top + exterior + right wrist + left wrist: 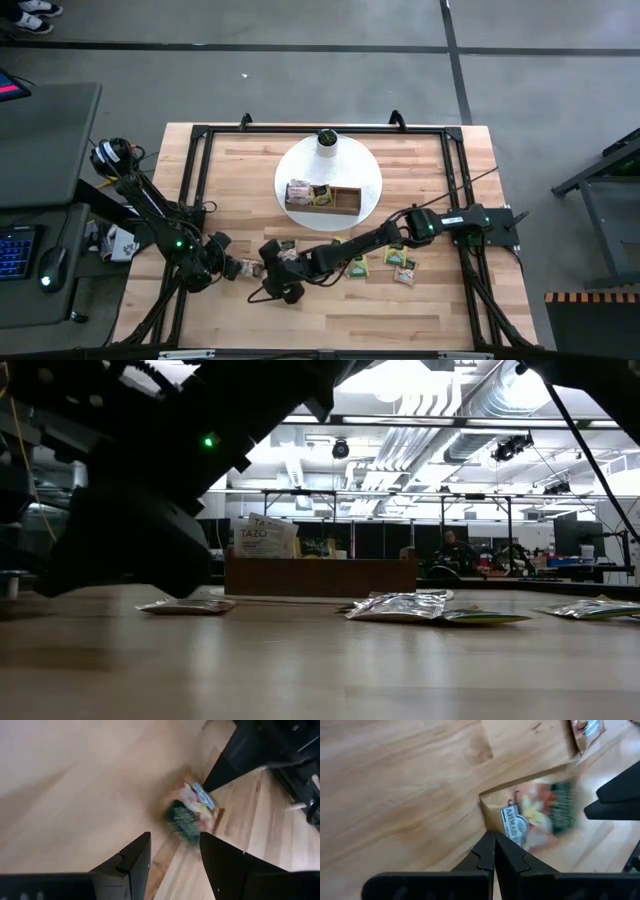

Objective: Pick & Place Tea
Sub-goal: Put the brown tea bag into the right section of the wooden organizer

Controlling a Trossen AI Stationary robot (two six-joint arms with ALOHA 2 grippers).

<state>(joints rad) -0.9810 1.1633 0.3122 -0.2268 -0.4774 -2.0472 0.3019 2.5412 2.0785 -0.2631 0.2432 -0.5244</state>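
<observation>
Two claws meet over one tea sachet on the desk.
Left claw pinched together at the sachet's edge; right claw apart, just short of it, not gripping.

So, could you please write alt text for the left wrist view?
The left tool, its fingers shut, pinches the corner of a tea sachet with a floral print, above the wooden table. The right tool's dark fingers show just beyond the sachet.
</observation>
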